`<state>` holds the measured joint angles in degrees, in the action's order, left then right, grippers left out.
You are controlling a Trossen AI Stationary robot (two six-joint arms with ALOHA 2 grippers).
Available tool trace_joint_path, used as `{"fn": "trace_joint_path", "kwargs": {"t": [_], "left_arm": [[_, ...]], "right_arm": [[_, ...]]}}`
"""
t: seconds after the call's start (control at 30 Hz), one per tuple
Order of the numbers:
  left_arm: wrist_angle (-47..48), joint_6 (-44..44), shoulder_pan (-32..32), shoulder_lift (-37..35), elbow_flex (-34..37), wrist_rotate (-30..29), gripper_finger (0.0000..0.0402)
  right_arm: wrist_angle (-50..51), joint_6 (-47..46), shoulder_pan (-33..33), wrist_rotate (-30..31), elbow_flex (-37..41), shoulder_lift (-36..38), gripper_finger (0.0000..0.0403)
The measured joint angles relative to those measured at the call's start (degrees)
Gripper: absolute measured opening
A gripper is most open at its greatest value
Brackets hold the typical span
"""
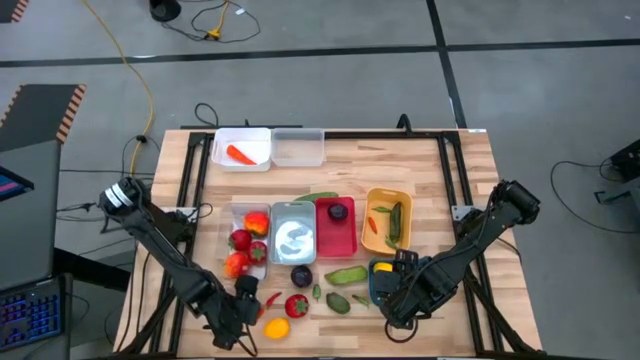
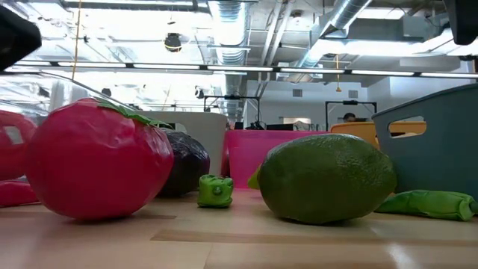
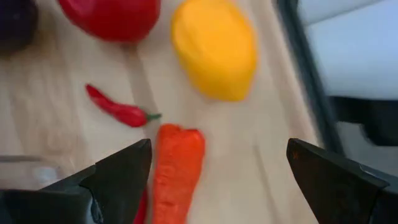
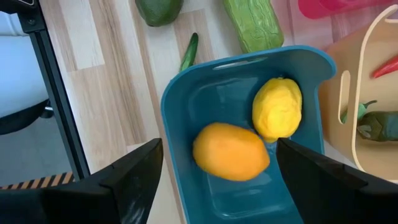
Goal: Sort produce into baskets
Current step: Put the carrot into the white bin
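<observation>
Inside the teal bin (image 4: 249,149), near the bench's front edge, an orange fruit (image 4: 231,151) and a yellow lemon (image 4: 277,108) lie touching. The right gripper (image 4: 217,186) hangs directly over them with its fingers spread wide and nothing between them. Just outside the bin's far rim lie a green cucumber (image 4: 254,23), a thin green pod (image 4: 189,51) and a dark green avocado-like fruit (image 4: 159,9); the yellow-orange bin (image 4: 367,81) stands beside the teal one.

At the front left of the bench, the left gripper (image 3: 217,174) hovers with its fingers apart over an orange carrot (image 3: 177,168), not closed on it. A small red chili (image 3: 118,111) lies just beside the carrot, a yellow lemon-shaped fruit (image 3: 214,50) and a red tomato (image 3: 112,17) lie a little beyond. Bare wood runs between that fruit and the bench edge (image 3: 298,81).

From above, the red bin (image 1: 336,228), silver-grey bin (image 1: 293,233) and a clear bin (image 1: 250,225) sit side by side mid-bench; a white bin (image 1: 243,148) holding a carrot stands at the back edge.
</observation>
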<state>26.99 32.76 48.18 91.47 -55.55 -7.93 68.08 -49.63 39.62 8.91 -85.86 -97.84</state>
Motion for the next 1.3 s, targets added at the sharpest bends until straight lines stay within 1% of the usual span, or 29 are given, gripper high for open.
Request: {"fn": "trace_joint_path", "kwargs": {"t": [0.27, 0.4, 0.5, 0.67, 0.83, 1.0, 1.13, 1.2, 1.3], "left_arm": [[0.65, -0.14, 0.09, 1.37, -0.07, -2.10, 0.0361], [1.04, 1.26, 0.18, 1.38, -0.29, -2.00, 0.0361], [4.56, 1.94, 0.22, 1.55, -2.41, -1.54, 0.0361], [9.89, 1.88, 0.24, 1.55, -6.94, -2.91, 0.0361], [9.96, 1.91, 0.97, 1.52, -8.33, -3.30, 0.0361], [11.26, 7.86, 2.81, 1.52, -8.33, -4.93, 0.0361], [10.98, 12.58, 4.89, 1.58, -8.33, -6.84, 0.0361], [10.77, 14.59, 5.78, 2.40, -8.33, -7.80, 0.0357], [10.66, 16.75, 6.82, 5.86, -8.78, -7.11, 0.0341]], "right_arm": [[-1.20, 0.00, 0.00, 0.00, 0.00, 0.00, 0.0340], [-2.49, 0.01, 0.00, 0.00, 0.00, 0.00, 0.0340], [-3.20, 0.02, 0.00, 0.00, 0.00, 0.00, 0.0340], [-4.14, 0.02, 0.00, -0.02, 0.00, 0.00, 0.0340], [-4.72, -0.30, 0.00, -0.02, 0.00, 0.00, 0.0340], [-4.84, -4.05, 0.00, -0.02, 0.00, 0.00, 0.0340], [-4.84, -4.28, 0.00, -0.02, 0.00, -0.01, 0.0340], [-4.84, -4.33, 0.00, -0.03, 0.00, 0.00, 0.0340], [-4.93, -4.35, 0.00, -0.04, 0.00, 0.00, 0.0340]]}}
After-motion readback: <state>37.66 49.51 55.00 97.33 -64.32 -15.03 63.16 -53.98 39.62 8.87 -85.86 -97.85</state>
